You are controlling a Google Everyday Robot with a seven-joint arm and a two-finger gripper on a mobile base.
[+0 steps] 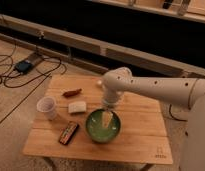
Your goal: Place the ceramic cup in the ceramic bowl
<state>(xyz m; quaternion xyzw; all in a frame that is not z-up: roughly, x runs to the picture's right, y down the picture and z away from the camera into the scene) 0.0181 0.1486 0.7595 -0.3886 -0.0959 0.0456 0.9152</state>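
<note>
Green bowl (93,131) sits just under the claw (106,117), open or closed unclear; cup (47,106) stands well left, so descending could strike the bowl.

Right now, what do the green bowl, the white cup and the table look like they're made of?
Green bowl: likely glazed ceramic, its glossy inside catches light. White cup: probably ceramic with a duller finish, thick pale rim. Table: light wood, plank seams showing. The gripper hangs over the bowl.

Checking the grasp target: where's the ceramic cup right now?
Camera view: ceramic cup stands at the wooden table's left end, left of the white block; the hand hangs over the green ceramic bowl.
</note>
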